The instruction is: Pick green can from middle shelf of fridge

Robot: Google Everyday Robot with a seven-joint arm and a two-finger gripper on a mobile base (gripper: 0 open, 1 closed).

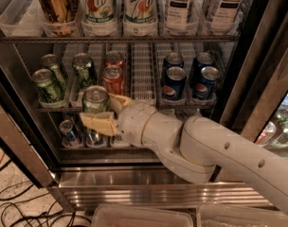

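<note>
Grips the green can (95, 98) upright in the gripper (97, 110), one tan finger (99, 123) across its lower front and the other behind it, just outside the front edge of the middle shelf (143, 74) of the fridge (134, 179), toward that shelf's left end. Shows on the middle shelf three other green cans (48, 85) at left, two red cans (113, 78) near centre and four blue Pepsi cans (175, 82) at right.

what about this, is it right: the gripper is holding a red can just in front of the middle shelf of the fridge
Not quite: the can is green, not red. The camera view shows the gripper holding the green can just in front of the middle shelf of the fridge.
</note>
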